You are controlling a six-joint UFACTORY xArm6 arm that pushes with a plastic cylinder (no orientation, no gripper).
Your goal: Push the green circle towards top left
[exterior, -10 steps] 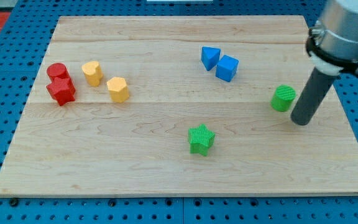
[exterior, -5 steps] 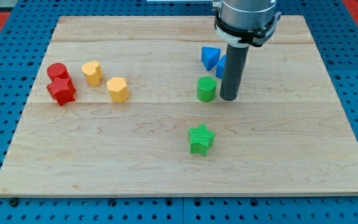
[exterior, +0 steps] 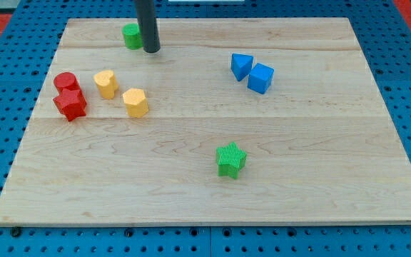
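Note:
The green circle [exterior: 131, 35] stands near the top edge of the wooden board [exterior: 212, 193], left of the middle. My tip [exterior: 152, 50] rests on the board just to the circle's right and slightly below it, touching or nearly touching its side. The dark rod rises out of the view's top.
A red circle [exterior: 65, 81] and a red star [exterior: 70, 104] sit at the left. Two yellow blocks [exterior: 105, 83] [exterior: 135, 102] lie right of them. Two blue blocks [exterior: 241, 66] [exterior: 260, 78] sit right of centre. A green star [exterior: 230, 158] lies lower middle.
The green circle has been pushed from the board's right side across to the top left. My tip followed on its right. The other blocks have not moved.

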